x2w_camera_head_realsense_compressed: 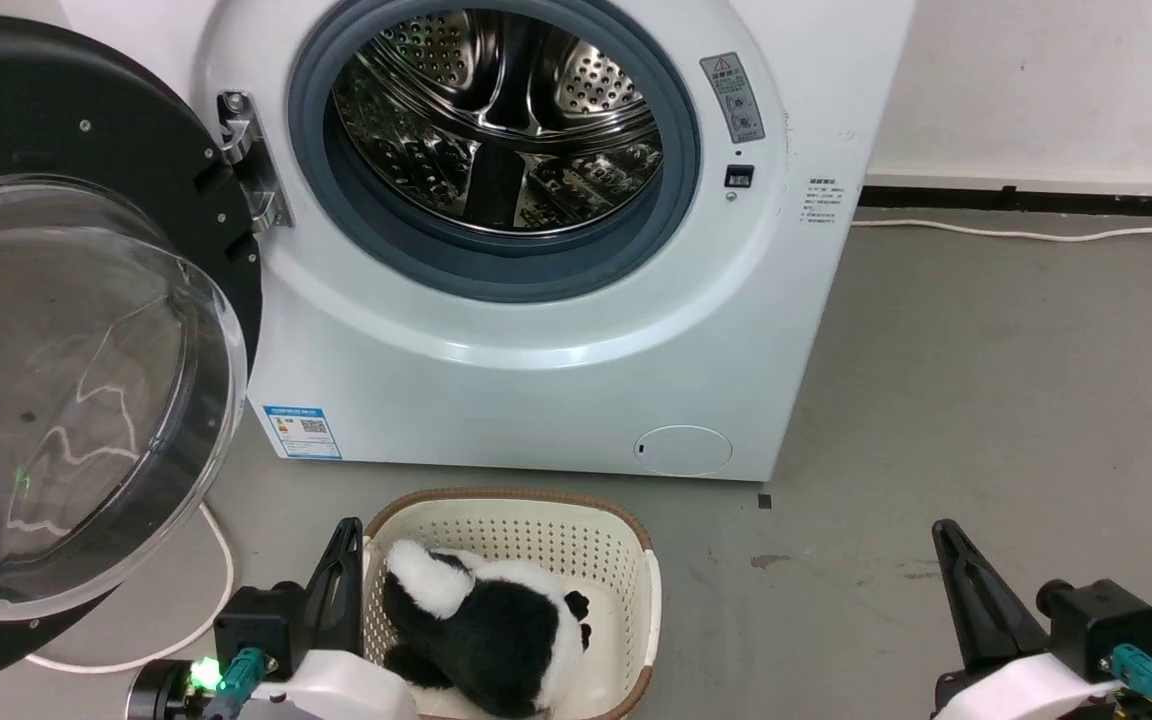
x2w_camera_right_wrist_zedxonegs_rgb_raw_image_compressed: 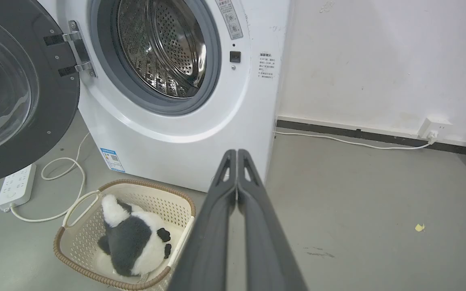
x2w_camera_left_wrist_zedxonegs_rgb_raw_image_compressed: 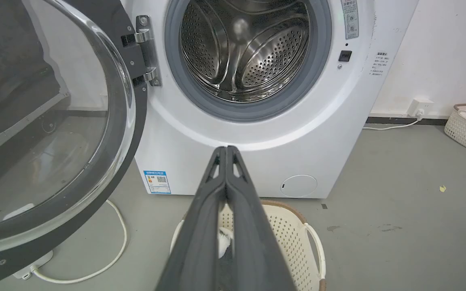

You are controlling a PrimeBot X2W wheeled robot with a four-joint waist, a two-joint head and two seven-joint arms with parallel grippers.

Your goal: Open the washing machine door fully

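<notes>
Door hanging wide, 2 grippers idling.
The washing machine door (x2w_camera_head_realsense_compressed: 76, 390) is standing swung left of the drum (x2w_camera_head_realsense_compressed: 496, 120); left gripper (x2w_camera_left_wrist_zedxonegs_rgb_raw_image_compressed: 227, 150) and right gripper (x2w_camera_right_wrist_zedxonegs_rgb_raw_image_compressed: 237, 152) are sitting pinched together, empty, likely finished.

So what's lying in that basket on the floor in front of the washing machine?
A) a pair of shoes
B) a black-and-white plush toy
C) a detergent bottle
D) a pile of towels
B: a black-and-white plush toy lies inside the cream basket, which stands on the floor just before the washing machine.
</notes>
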